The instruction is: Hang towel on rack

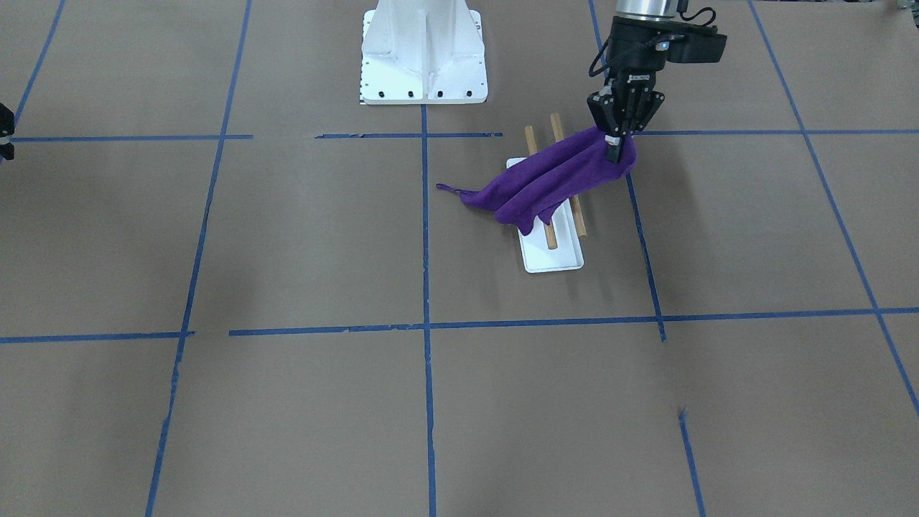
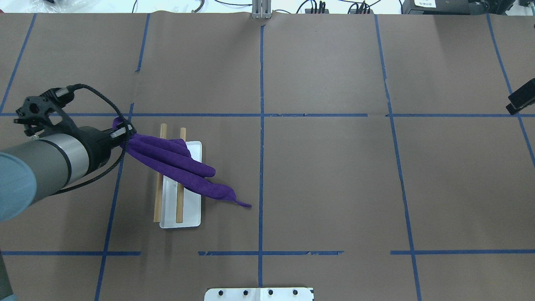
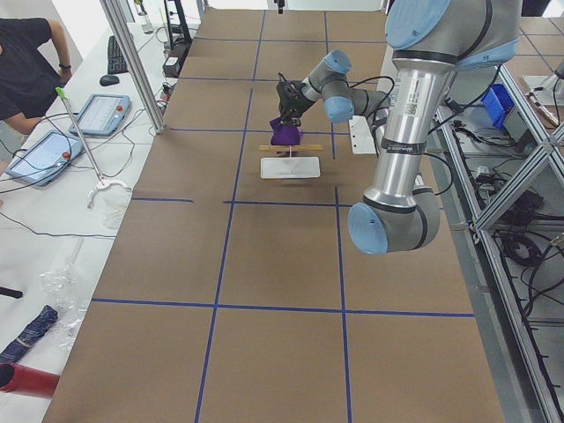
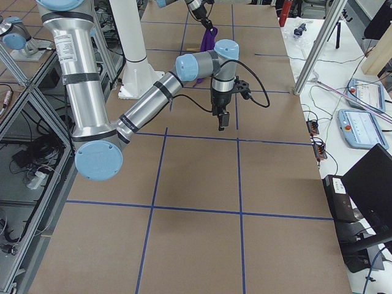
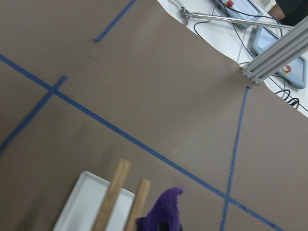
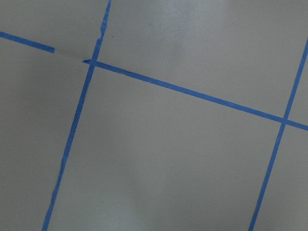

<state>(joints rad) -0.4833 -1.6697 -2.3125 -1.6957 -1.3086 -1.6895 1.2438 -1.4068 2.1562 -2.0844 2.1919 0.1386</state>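
**Towel laid over the rack, one end not yet let go**

Front-facing view: the left gripper (image 1: 615, 147) has its fingers closed narrowly on one end of the towel (image 1: 553, 183), raised just off the rack (image 1: 553, 260) on the robot's left side. The cloth, gathered into long folds, lies over both dowels (image 1: 551, 238). Its free end reaches the table (image 1: 287, 237) on the other side, loop tag (image 1: 446, 188) outermost. I judge the draping largely done. Lowering and releasing the held end remain.

Overhead view: the towel's long axis runs diagonally from the gripper to the tag, crossing the dowels at a slant, not square. It covers the rack's half farther from the robot. The right gripper (image 2: 520, 99) sits well apart at the far edge of the frame, and I cannot tell how its fingers stand.

Left side view: the towel shows as a small purple bunch above the rack.

Right side view: only a hanging purple strip is visible far off.

Left wrist view: the pinched end pokes up at the bottom edge, beside the dowel tips and the white base (image 5: 79, 207).

Right wrist view: only taped table.
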